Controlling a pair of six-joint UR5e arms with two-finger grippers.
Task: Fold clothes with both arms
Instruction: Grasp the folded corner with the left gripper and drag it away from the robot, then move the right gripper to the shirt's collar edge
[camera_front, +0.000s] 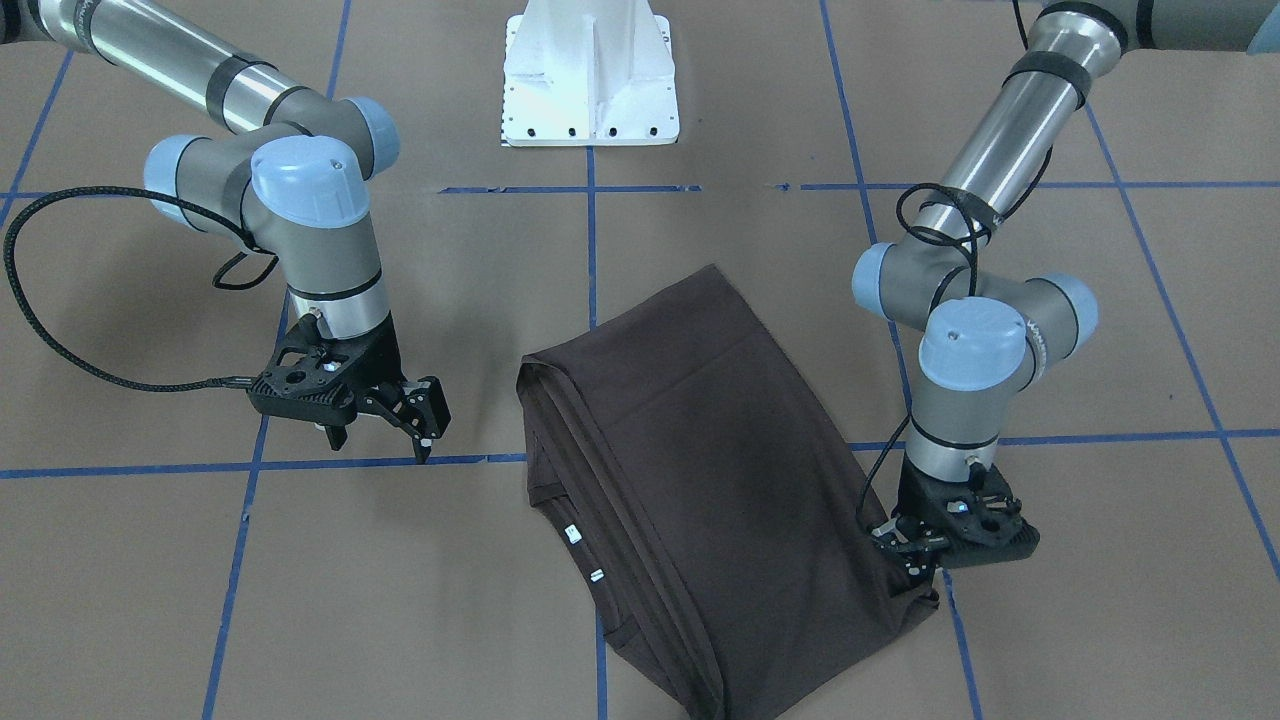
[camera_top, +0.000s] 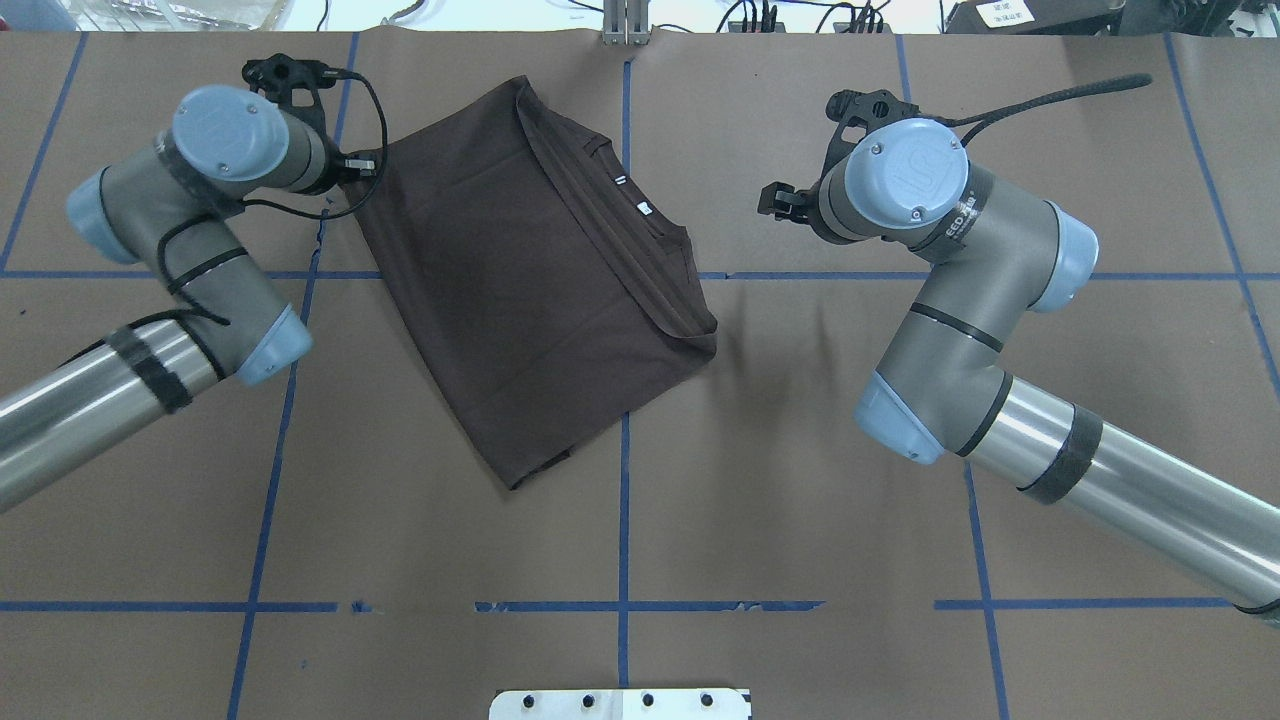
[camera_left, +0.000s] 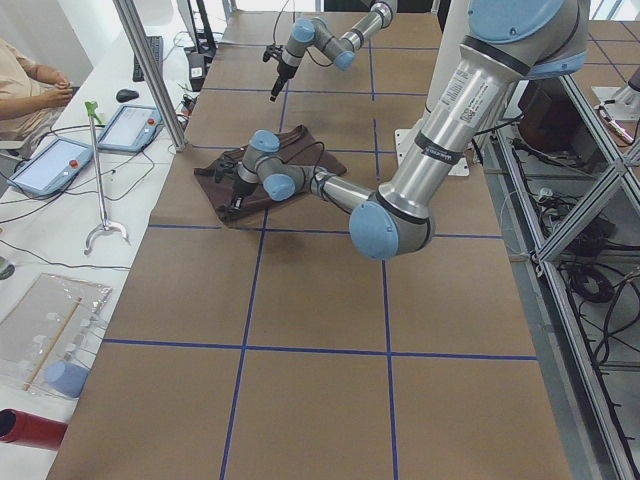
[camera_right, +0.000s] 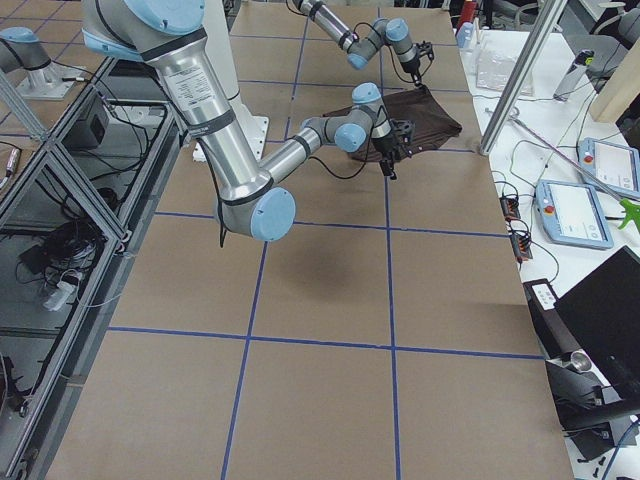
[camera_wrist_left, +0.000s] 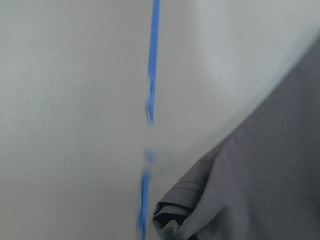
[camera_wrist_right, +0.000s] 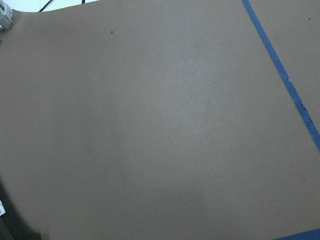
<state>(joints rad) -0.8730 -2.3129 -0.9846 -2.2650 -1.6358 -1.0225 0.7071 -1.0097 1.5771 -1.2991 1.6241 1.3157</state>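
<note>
One folded T-shirt (camera_front: 690, 450), long axis diagonal; left hand (camera_front: 912, 572) at corner, grip unclear; right hand (camera_front: 385, 432) spread.

Bright, even overhead light. Soft shadows fall on the counter (camera_top: 800, 480) beside the left arm (camera_top: 190, 290) and right arm (camera_top: 960, 330), with mild glare on the silver tubes. The left wrist view is smeared and washed pale; the right wrist view is sharp, dimmer at its left.

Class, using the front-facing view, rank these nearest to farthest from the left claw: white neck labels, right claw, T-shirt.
1. T-shirt: its corner meets the left claw, view's right.
2. White neck labels: at the collar, mid-view.
3. Right claw: view's left, clear of the shirt.
</note>
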